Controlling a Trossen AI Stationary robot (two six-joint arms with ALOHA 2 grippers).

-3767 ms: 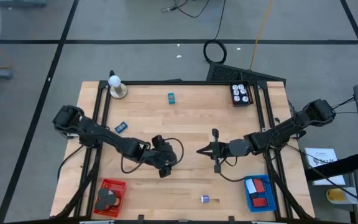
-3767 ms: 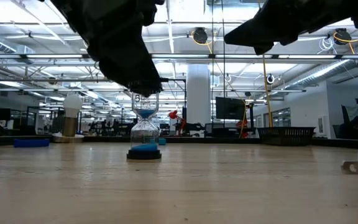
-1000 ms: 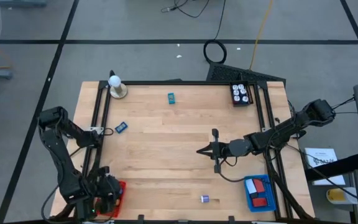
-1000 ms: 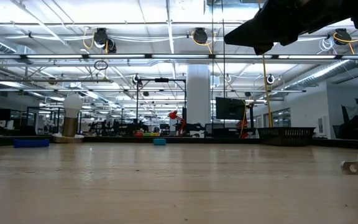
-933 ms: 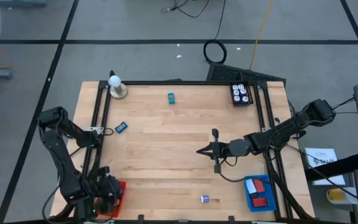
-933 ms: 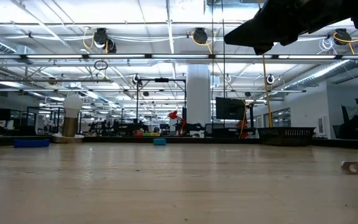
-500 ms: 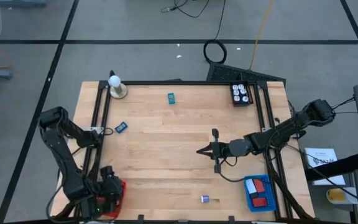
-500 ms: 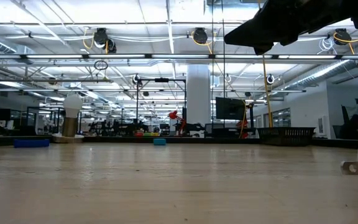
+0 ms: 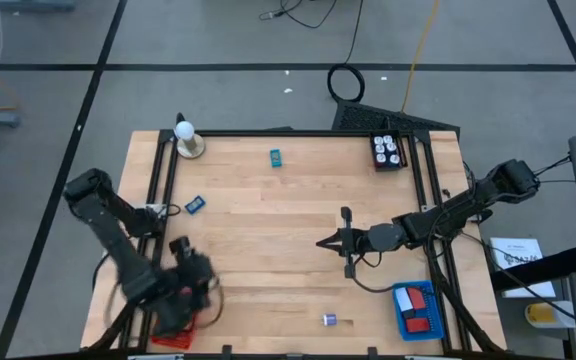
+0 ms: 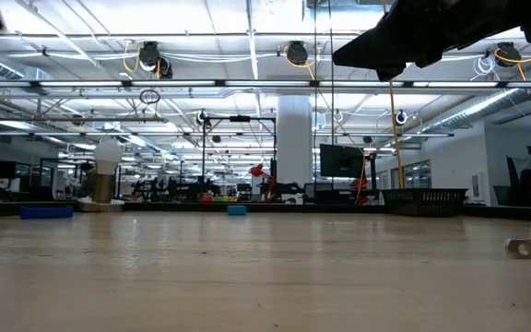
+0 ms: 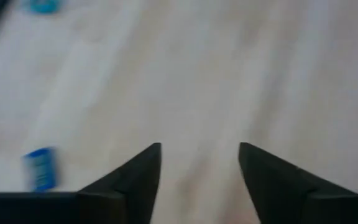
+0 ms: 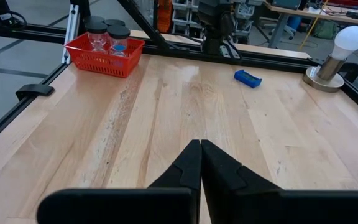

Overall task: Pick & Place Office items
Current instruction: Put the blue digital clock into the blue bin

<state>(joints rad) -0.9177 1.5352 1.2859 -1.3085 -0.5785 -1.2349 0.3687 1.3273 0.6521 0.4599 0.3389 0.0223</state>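
Bright overhead light, motion-blurred left wrist view

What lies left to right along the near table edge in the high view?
Left gripper over the red basket → purple bit → blue basket.

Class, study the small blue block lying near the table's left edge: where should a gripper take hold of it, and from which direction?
The blue block lies flat and alone on the bare table, its long axis slanted. Probably best to come straight down from above and close the fingers across its narrow width at mid-length, wrist turned to match the slant. The open left gripper is nearest.
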